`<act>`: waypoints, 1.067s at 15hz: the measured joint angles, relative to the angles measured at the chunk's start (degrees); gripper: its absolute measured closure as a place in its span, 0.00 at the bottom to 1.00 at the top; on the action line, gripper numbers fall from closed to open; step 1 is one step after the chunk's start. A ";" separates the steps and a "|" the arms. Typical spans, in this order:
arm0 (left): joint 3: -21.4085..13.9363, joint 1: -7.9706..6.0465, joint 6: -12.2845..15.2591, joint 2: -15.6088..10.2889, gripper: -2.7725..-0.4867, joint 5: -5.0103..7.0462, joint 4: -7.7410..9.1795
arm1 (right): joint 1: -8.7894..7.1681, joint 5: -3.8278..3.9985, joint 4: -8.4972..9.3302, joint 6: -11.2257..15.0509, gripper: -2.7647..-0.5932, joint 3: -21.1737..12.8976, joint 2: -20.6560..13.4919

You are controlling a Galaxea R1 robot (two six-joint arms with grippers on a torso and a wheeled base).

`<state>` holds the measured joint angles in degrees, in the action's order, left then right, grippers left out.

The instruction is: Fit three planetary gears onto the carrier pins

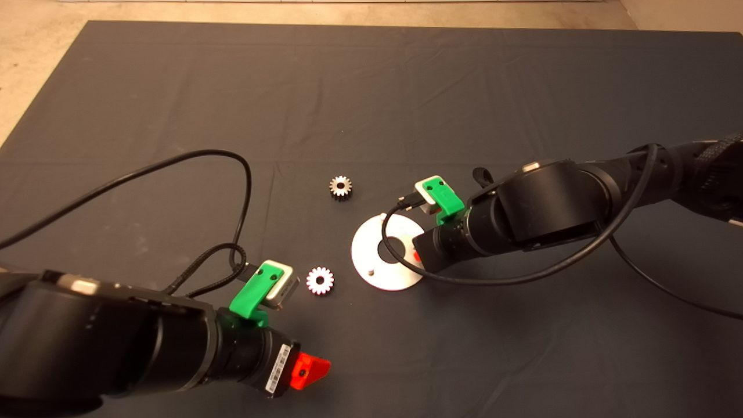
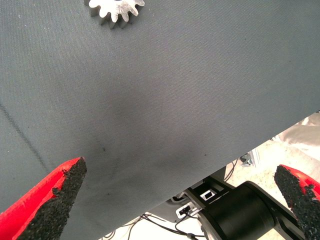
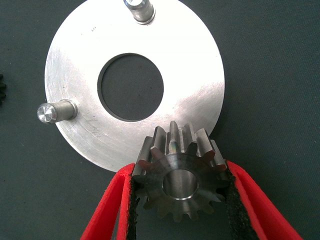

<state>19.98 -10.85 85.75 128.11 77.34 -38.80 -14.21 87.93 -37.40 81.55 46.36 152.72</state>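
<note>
Silvery flat round metal carrier plate (image 1: 388, 253) with a large centre hole lies on the dark grey fabric mat (image 1: 371, 87) covering the worktop; everything below is placed against this plate

Right end effector (image 3: 181, 200), black body with green camera bracket and red fingers (image 3: 107, 207), hangs directly over the plate's rim and pinches one small silvery toothed spur gear (image 3: 181, 182) by opposite flanks, bore facing the wrist camera. Judged reason: side grip keeps the bore free so it can drop over a pin

Two short upright silvery carrier pins (image 3: 51, 112) (image 3: 139, 9) show bare on the plate in the right wrist view, both across the centre hole from the held gear. Third pin not visible, likely hidden under the gear or fingers, cannot confirm. So no gear is seated on the pins that show

Second loose silvery spur gear (image 1: 320, 280) lies flat on the mat just beside the plate, on the side toward the left arm. Third loose spur gear (image 1: 341, 187) lies flat on the mat near the plate's far side

Left end effector (image 2: 180, 200), same build, waits well apart from the plate near the mat's front edge, fingers spread wide and holding nothing; the second gear's teeth (image 2: 114, 11) show in its wrist view, probably staged for the next pick

Risk, as judgement: bore and pin must line up closely or the gear tilts and jams
</note>
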 joint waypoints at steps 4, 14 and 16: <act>-0.01 -0.28 0.02 0.00 0.01 -0.46 0.00 | 0.11 -0.01 0.03 -0.01 0.83 0.22 0.00; -0.02 -1.22 0.61 -0.02 0.01 -1.46 0.00 | 0.09 -0.04 0.52 -0.01 0.83 2.73 0.48; -0.02 -1.22 0.80 -0.01 0.01 -1.49 0.00 | 0.09 -0.01 0.77 -0.01 0.83 2.78 0.56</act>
<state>19.96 -12.07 86.55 128.10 75.85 -38.80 -14.13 87.93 -36.63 81.53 49.14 153.28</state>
